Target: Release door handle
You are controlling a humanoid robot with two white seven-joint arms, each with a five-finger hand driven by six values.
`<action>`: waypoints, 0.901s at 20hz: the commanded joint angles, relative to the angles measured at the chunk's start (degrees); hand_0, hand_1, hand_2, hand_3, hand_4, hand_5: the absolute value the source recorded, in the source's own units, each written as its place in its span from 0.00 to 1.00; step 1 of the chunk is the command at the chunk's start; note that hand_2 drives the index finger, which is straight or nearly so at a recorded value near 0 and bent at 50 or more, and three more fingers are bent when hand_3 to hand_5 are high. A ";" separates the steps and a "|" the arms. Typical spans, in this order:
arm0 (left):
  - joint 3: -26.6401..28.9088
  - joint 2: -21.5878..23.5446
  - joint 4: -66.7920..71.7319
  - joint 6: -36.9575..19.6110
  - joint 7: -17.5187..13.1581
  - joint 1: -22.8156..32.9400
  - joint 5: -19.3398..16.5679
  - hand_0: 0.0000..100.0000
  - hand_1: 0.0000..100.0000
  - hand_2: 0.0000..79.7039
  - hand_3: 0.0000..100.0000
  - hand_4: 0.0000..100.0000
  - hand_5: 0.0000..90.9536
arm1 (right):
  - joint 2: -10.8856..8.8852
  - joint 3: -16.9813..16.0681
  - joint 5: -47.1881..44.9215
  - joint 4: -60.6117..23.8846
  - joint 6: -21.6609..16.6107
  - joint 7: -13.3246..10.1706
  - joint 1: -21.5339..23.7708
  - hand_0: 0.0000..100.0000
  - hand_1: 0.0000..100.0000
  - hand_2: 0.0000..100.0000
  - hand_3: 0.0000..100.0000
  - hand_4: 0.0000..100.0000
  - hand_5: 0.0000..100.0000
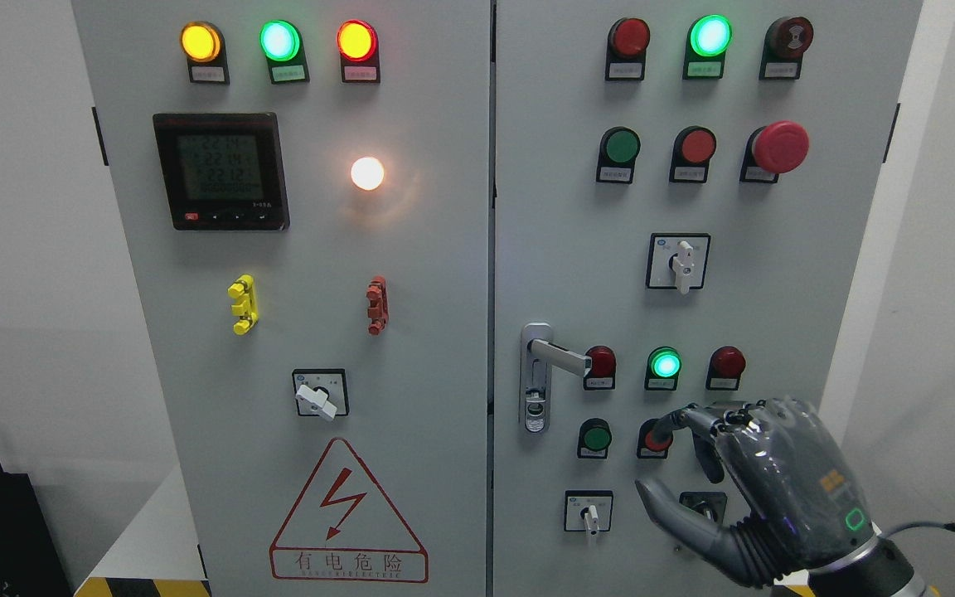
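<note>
The right hand [743, 489] is sitting nearest the camera, coming in from the bottom right corner. It is dark grey and shiny, with a small green light glowing on its back. Its fingers [681, 420] are loosely bent and its thumb [664, 506] is sticking out below them, and it is holding nothing. The fingertips are hanging in front of a red button [654, 439] low on the right door [817, 274] of the grey cabinet. A green button [594, 436] is sitting just left of that, and a small white switch [589, 514] is sitting below it. The door handle [556, 356] is up and to the left of the hand, well apart from it, with nothing touching it. It is silver, its lever is pointing to the right, and its plate is standing near the left edge of the right door. A lit green lamp [665, 364] is glowing just right of the handle, between two dark red lamps. Higher up, a big red mushroom button [780, 147] is poking out. On the left door [428, 332], a black meter screen [220, 171] is showing numbers, a white lamp [367, 173] is shining, and a red warning triangle [348, 518] with a lightning bolt is sitting at the bottom.
</note>
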 commanded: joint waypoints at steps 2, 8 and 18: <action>0.09 0.00 0.53 0.29 0.01 -0.09 0.00 0.12 0.39 0.00 0.00 0.00 0.00 | -0.08 7.58 -1.02 -0.15 1.40 -0.53 -4.29 0.40 0.20 0.48 0.95 0.96 1.00; 0.09 0.00 0.53 0.29 0.01 -0.18 0.00 0.12 0.39 0.00 0.00 0.00 0.00 | -0.69 10.04 -8.31 -0.15 5.45 -0.53 -12.65 0.40 0.19 0.48 0.95 0.96 1.00; 0.09 0.00 0.53 0.29 0.01 -0.18 0.00 0.12 0.39 0.00 0.00 0.00 0.00 | -0.52 11.72 -8.76 -0.24 10.19 0.26 -16.08 0.42 0.18 0.52 1.00 1.00 1.00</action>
